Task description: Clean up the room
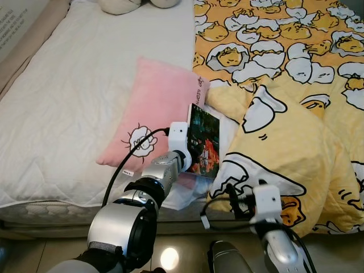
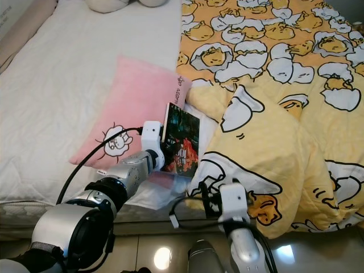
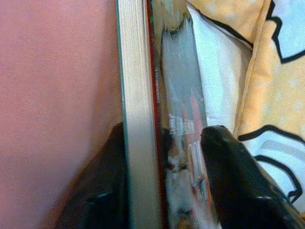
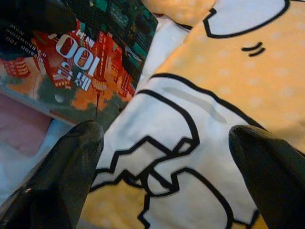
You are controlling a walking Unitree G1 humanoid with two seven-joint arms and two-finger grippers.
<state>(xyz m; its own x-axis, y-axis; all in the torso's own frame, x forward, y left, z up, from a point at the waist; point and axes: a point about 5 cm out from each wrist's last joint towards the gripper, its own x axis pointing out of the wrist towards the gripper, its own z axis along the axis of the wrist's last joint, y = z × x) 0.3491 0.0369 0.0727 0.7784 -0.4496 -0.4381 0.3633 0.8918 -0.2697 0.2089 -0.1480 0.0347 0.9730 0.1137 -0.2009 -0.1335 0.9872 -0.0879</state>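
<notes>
Tidying has only just begun, it seems, because a lot is left lying on the bed. Starting at 9 o'clock, the white sheet is bare, and a pink pillow lies slanted across it near the middle. Just to the 3 o'clock side of the pillow, the left gripper has its jaws clamped on a book and holds it standing on edge, lifted off the sheet. In the left wrist view one black finger presses on the shiny cover and the other sits on the far side of the pages, so the grip looks firm. The book's new home is not in sight, so I think putting it away is the step to come. Further toward 3 o'clock, the yellow blanket with the egg pictures is bunched up in a heap and spreads to the edge of the bed. The right gripper hovers just over its near fold, at about 5 o'clock, with its jaws wide apart and nothing between them. The blanket probably needs straightening. Two soft white things at 12 o'clock are cut off, so I cannot tell what they are. The rest of the room is out of sight. The words on the book include a large "100".
</notes>
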